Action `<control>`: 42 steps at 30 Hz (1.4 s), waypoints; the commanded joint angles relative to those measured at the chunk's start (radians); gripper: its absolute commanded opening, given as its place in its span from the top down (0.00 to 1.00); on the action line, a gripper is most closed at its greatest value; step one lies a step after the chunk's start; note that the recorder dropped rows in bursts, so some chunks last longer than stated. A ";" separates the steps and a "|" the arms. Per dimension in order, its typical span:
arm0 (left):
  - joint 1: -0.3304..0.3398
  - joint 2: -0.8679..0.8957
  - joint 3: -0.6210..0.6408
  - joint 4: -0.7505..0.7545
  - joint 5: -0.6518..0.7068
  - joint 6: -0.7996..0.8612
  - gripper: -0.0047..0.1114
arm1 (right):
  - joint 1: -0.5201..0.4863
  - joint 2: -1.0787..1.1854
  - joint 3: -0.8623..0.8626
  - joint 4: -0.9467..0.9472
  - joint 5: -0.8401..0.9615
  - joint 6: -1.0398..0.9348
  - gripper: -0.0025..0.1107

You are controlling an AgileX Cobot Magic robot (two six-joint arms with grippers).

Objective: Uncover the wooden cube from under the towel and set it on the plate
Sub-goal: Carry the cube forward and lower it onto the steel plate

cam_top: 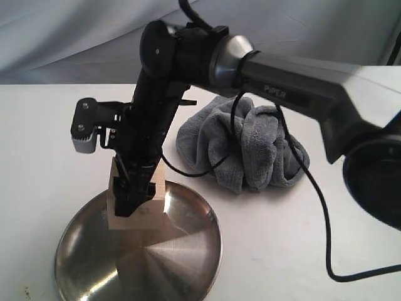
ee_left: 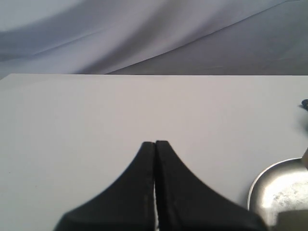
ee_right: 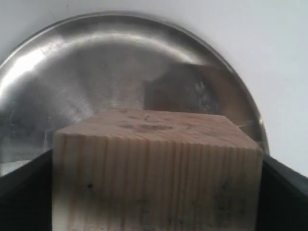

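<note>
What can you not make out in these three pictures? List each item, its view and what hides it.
1. Exterior view: part of the wooden cube, behind the right gripper.
2. Right wrist view: the cube's base, cut off by the picture edge; contact with the plate unclear.
3. Left wrist view: most of the plate, cut off at the edge.

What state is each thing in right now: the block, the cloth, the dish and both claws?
wooden cube: uncovered, gripped, at the plate's edge; touching it or not, unclear.
towel: bunched in a heap on the table, beside the plate.
plate: flat on the table, right way up.
right gripper: shut on the wooden cube.
left gripper: shut, holding nothing.
</note>
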 commanded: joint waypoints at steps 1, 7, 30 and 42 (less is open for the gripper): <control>-0.005 -0.003 0.000 -0.006 -0.011 -0.004 0.95 | 0.007 0.030 -0.006 -0.010 0.001 0.015 0.98; -0.005 -0.003 0.000 -0.006 -0.011 -0.004 0.95 | 0.007 0.066 -0.006 -0.023 0.001 0.043 0.98; -0.005 -0.003 0.000 -0.006 -0.011 -0.004 0.95 | 0.007 0.057 -0.006 -0.017 0.001 0.097 0.98; -0.005 -0.003 0.000 -0.006 -0.011 -0.004 0.95 | 0.026 0.050 -0.006 0.021 0.001 0.099 0.17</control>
